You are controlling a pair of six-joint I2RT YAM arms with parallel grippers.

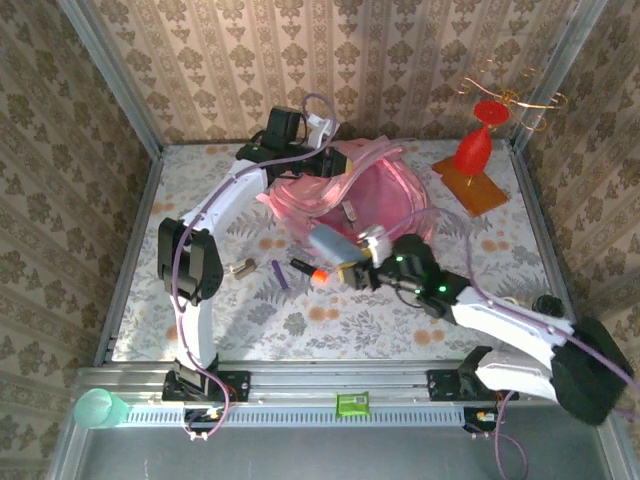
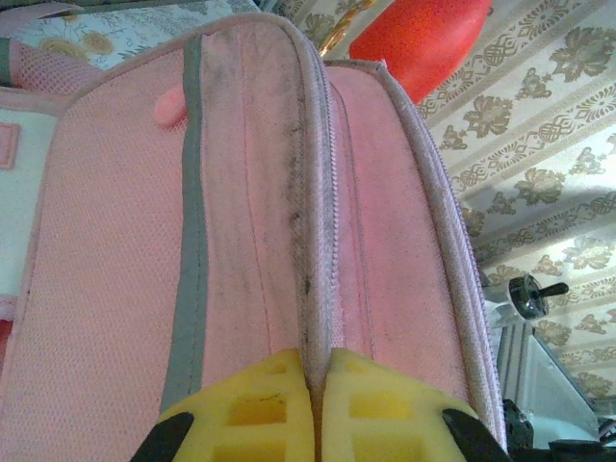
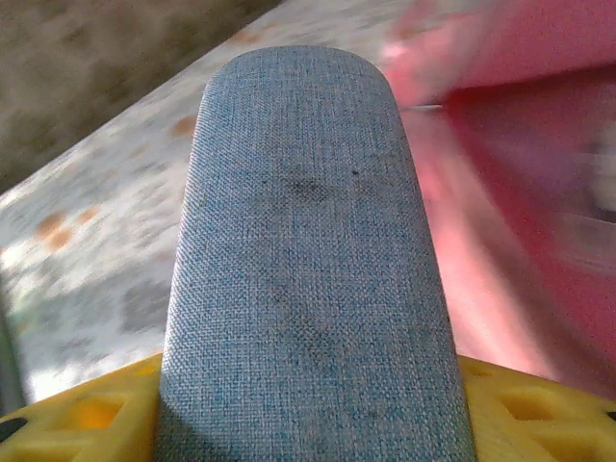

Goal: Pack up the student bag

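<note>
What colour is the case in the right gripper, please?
The case is blue-grey, clearest in the right wrist view.

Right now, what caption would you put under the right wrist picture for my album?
Right gripper holds a blue-grey fabric case beside the pink student bag.

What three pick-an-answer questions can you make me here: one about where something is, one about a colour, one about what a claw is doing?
1. Where is the orange-tipped marker?
A) on the table in front of the pink backpack
B) inside the backpack
C) in a cup
2. What colour is the fabric case in the right gripper?
A) green
B) blue-grey
C) yellow
3. How is the left gripper?
A) wide open
B) holding a cup
C) pinched shut on the backpack's seam
Answers: 1 A, it lies on the flowered tabletop; 2 B, its weave looks blue-grey; 3 C, its yellow fingers meet on the seam.
</note>
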